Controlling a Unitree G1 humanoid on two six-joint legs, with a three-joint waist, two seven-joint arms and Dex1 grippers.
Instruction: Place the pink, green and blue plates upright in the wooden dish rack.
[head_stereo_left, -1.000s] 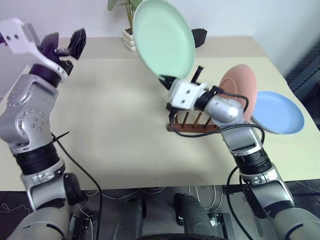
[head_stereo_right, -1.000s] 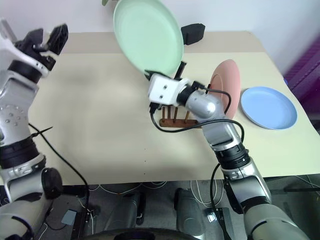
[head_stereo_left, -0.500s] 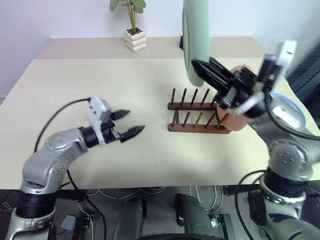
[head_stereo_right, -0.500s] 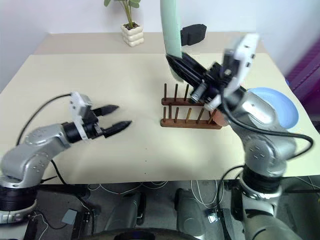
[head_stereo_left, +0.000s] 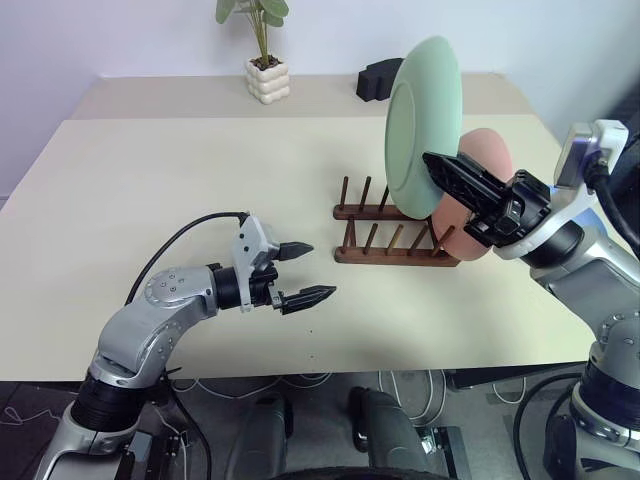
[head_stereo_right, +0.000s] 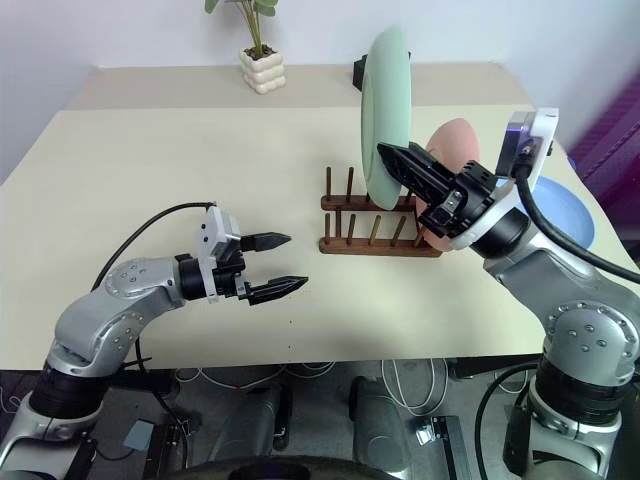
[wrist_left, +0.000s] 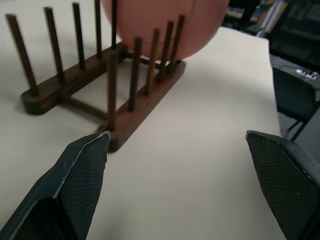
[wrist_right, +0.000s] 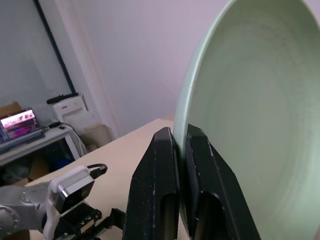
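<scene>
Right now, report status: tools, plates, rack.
Right tool shut on green plate, held upright above wooden dish rack. Left tool open, empty, facing the rack. Pink plate racked; blue plate flat on table.

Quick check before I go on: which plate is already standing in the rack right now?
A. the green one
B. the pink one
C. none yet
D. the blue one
B: the pink plate stands between the pegs at the rack's right end, while the right gripper holds the green plate in the air above it.
</scene>
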